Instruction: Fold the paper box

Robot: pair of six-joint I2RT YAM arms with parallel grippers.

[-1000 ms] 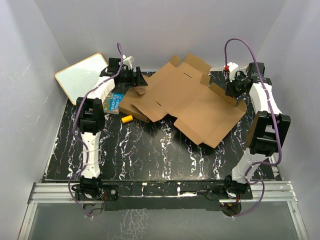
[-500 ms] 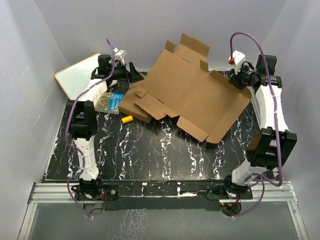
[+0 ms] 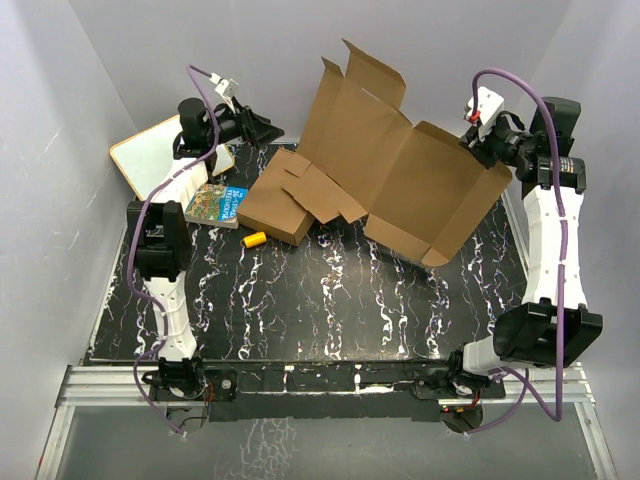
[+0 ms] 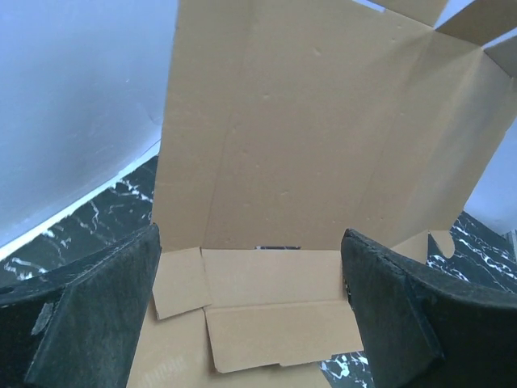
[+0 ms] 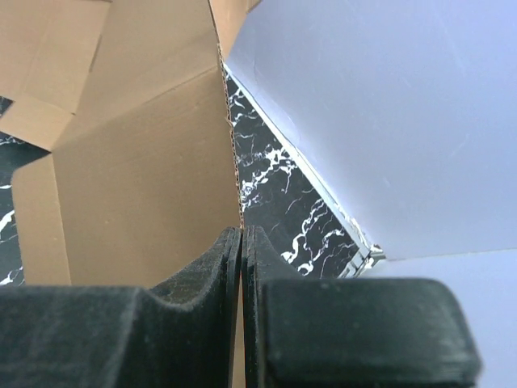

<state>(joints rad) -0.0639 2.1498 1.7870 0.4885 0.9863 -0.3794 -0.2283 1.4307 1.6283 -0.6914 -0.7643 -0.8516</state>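
Note:
The paper box [image 3: 390, 160] is an unfolded brown die-cut sheet with flaps. It stands steeply tilted at the back of the table, its lower flaps resting on a flat brown box [image 3: 275, 210]. My right gripper [image 3: 487, 158] is shut on the sheet's right edge and holds it up. In the right wrist view the jaws [image 5: 241, 242] pinch the thin cardboard edge [image 5: 137, 178]. My left gripper [image 3: 262, 128] is open and empty, raised at the back left, apart from the sheet. In the left wrist view the sheet [image 4: 323, 137] stands beyond the spread fingers [image 4: 404, 315].
A book [image 3: 215, 203] lies left of the flat brown box. A small yellow object [image 3: 254, 238] lies in front of it. A whiteboard [image 3: 160, 155] leans at the back left corner. Grey walls close in the table's back and sides.
My right gripper has risen and pulled the sheet from lying flat to standing steeply. My left arm has lifted and drawn back to the left, off the sheet.

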